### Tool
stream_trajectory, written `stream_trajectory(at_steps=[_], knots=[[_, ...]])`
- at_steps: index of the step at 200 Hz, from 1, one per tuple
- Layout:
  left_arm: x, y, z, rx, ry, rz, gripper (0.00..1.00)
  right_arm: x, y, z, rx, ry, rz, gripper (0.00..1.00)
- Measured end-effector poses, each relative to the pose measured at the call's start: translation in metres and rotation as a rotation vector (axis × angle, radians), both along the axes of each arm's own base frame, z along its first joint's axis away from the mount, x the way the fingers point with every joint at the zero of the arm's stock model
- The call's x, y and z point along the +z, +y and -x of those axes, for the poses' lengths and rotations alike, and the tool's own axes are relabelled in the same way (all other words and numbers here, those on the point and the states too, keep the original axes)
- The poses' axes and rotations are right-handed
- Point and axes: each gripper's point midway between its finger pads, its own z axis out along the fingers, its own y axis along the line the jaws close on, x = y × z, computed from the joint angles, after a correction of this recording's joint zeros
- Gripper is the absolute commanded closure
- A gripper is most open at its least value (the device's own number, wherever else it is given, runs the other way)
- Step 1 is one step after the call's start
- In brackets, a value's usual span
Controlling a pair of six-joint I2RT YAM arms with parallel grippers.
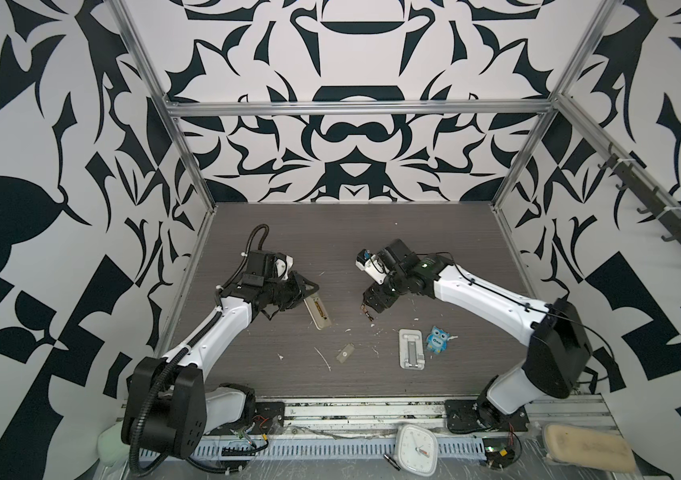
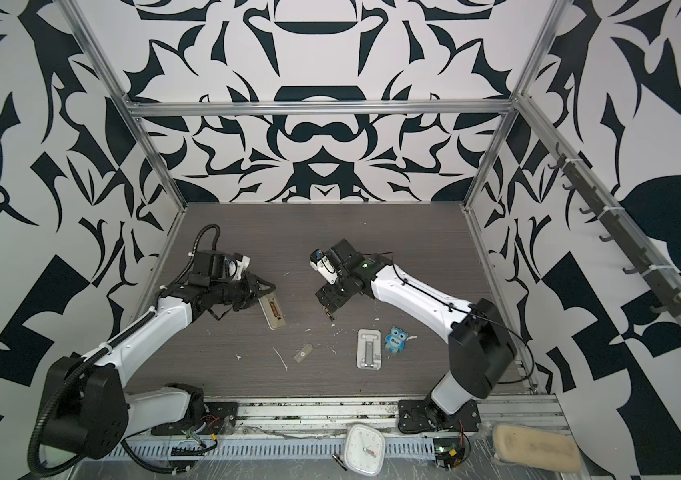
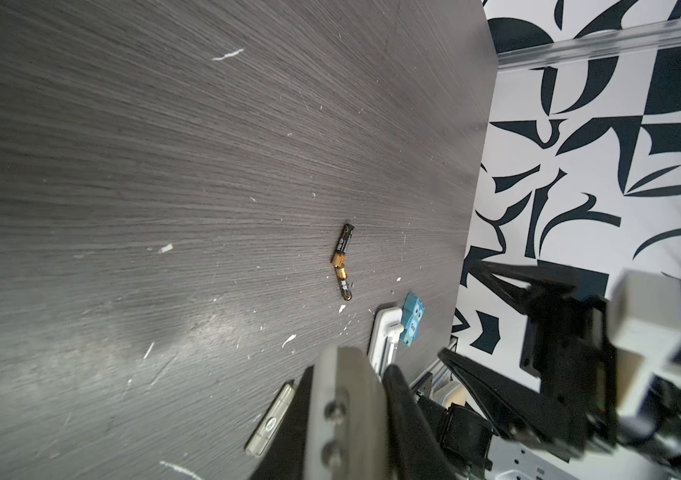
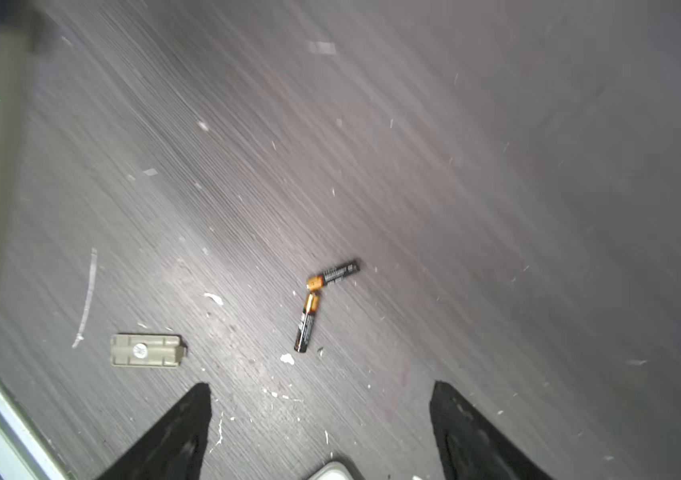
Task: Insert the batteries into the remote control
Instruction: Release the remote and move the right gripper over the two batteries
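At the left, the left gripper (image 1: 307, 293) is pinched on the far end of the remote control (image 1: 318, 312), a slim oblong held beige-grey back up above the worktop (image 1: 330, 232). Its recessed bay is uncovered, and something gold-brown shows inside that I cannot make out. The worktop is dark grey with a fine wood grain, scuffed and dotted with white flecks. Nearer and a little to the right lies the cover (image 1: 345, 353), a small flat beige rectangle with a round pale sticker, well apart from the remote. Right of it are the batteries (image 4: 306, 323), two thin black cylinders with gold ends. They lie flat on the worktop in a shallow V, their gold ends almost meeting. The right gripper (image 4: 322, 415) hangs just above them with its black jaws spread wide and gripping nothing. Further right and nearer lies a flat silvery-white slotted stand (image 1: 412, 348), with a small blue owl figure (image 1: 438, 340) just beside it on the right.
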Motion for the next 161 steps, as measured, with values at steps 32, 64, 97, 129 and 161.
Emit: stream_trajectory(at_steps=[32,64,97,129,161], knots=[[-0.002,0.009,0.011,0.011,0.001,0.012,1.00,-0.032,-0.005,0.004,-0.030,0.093,0.065,0.22],[0.006,0.009,0.018,0.004,-0.019,0.030,1.00,-0.050,-0.005,0.004,-0.062,0.137,0.087,0.28],[0.010,0.008,0.022,-0.004,-0.023,0.041,1.00,-0.062,-0.004,0.004,-0.080,0.162,0.102,0.32],[0.009,0.010,0.024,-0.006,-0.016,0.050,1.00,-0.078,-0.003,0.003,-0.090,0.193,0.130,0.38],[0.006,0.011,0.025,-0.009,-0.009,0.054,1.00,-0.086,0.005,0.005,-0.078,0.206,0.144,0.40]])
